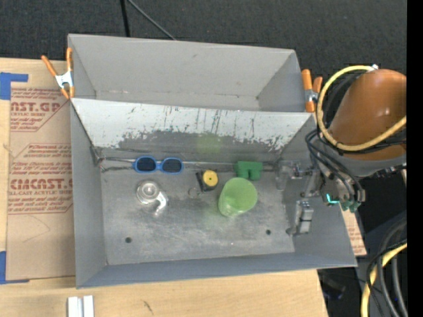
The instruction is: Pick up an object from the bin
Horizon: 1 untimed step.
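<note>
Hand [301, 211] low at right end of bin [198, 259], close to right wall, over bare floor. Released or clenched: cannot tell. Nearest thing: pale green cup [236, 197], mid-floor, left of hand and apart from it. Dark green block [249, 170] just behind cup. Small yellow round piece [209, 179] beside block. Blue sunglasses [158, 165] along back wall. Silvery clear lump [151, 197] at left.

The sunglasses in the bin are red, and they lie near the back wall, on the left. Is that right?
Not quite. The sunglasses are blue, not red. The camera view shows them lying near the back wall of the bin, on the left, just as you said.
</note>
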Available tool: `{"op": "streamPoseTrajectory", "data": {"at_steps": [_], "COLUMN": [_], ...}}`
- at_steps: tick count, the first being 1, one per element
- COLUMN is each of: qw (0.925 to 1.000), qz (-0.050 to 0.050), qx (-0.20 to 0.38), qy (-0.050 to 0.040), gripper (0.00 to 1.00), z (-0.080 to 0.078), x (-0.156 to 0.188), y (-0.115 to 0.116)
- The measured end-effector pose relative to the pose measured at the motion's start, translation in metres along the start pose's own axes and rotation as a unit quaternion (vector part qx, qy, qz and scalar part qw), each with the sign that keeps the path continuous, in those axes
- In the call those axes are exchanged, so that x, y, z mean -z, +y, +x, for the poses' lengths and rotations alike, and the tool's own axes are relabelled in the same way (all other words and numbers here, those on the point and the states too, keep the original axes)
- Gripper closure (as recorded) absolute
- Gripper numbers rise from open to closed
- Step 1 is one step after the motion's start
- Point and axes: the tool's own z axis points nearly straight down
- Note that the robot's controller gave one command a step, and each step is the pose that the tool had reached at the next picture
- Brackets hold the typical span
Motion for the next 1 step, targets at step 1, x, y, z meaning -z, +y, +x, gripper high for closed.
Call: {"op": "streamPoseTrajectory", "data": {"at_steps": [1], "qw": [0.9938], "qz": [0.001], "qx": [0.111], "qy": [-0.0060], "gripper": [0.00], "z": [-0.0644], "x": [-0.1507], "y": [0.0511]}}
